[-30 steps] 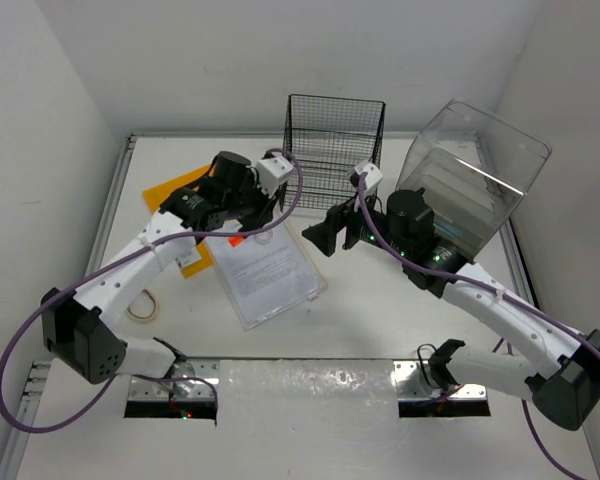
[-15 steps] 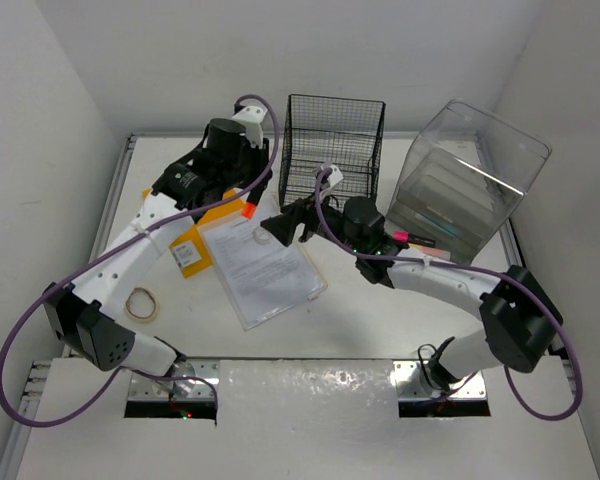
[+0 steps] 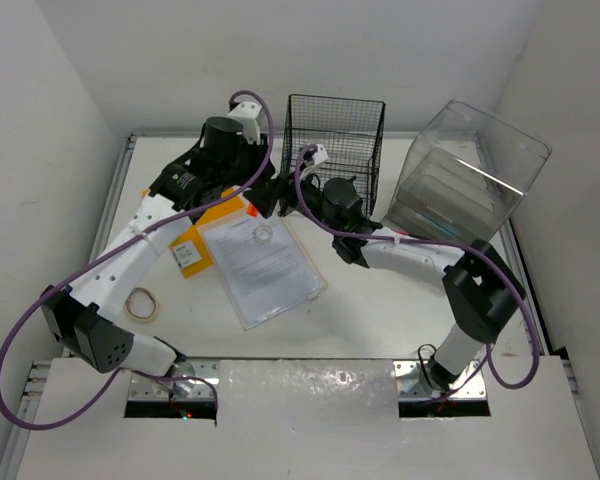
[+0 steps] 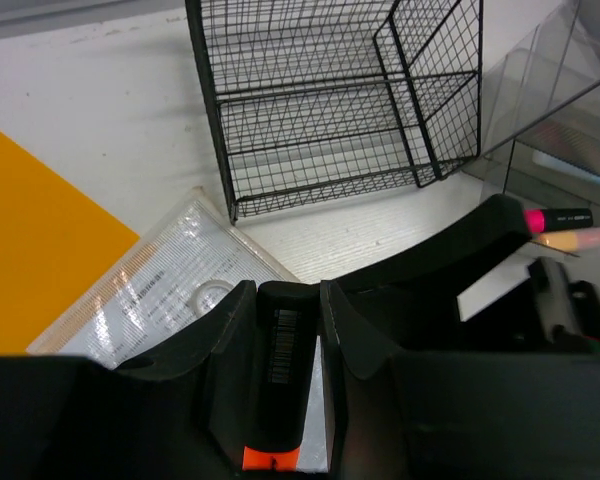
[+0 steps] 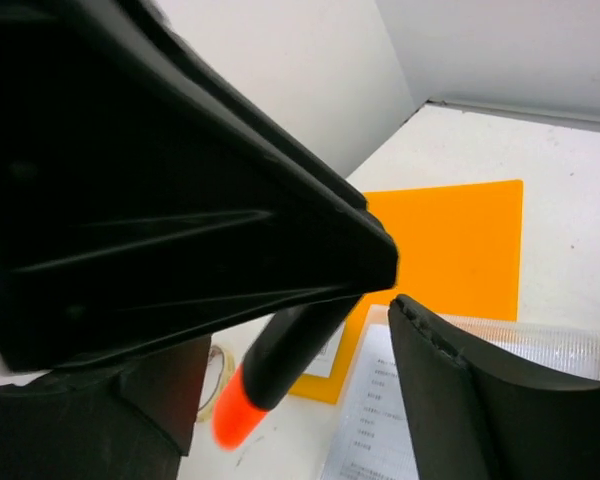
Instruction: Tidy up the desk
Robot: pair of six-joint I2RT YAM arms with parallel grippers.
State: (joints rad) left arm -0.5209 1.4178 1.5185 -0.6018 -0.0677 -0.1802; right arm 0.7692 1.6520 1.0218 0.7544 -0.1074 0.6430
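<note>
My left gripper (image 3: 257, 199) is shut on a black marker with an orange cap (image 3: 251, 212) and holds it above the white desk (image 3: 380, 300), just in front of the wire rack. In the left wrist view the marker (image 4: 283, 365) stands between the fingers of the left gripper (image 4: 285, 295). My right gripper (image 3: 280, 195) is open right against the left one. In the right wrist view the marker (image 5: 285, 360) lies between the spread fingers of the right gripper (image 5: 300, 400), and the jaws are not closed on it.
A black wire-mesh rack (image 3: 335, 140) stands at the back centre. A clear plastic drawer box (image 3: 470, 180) stands at the back right, with a pink highlighter (image 4: 555, 217) at it. An orange folder (image 3: 180, 190), a clear sleeve with paper (image 3: 265, 265) and a tape roll (image 3: 145, 303) lie on the left.
My right arm has swung left from the drawer box to the left gripper, its open jaws now around the marker. The left gripper moved up and back with the marker.
</note>
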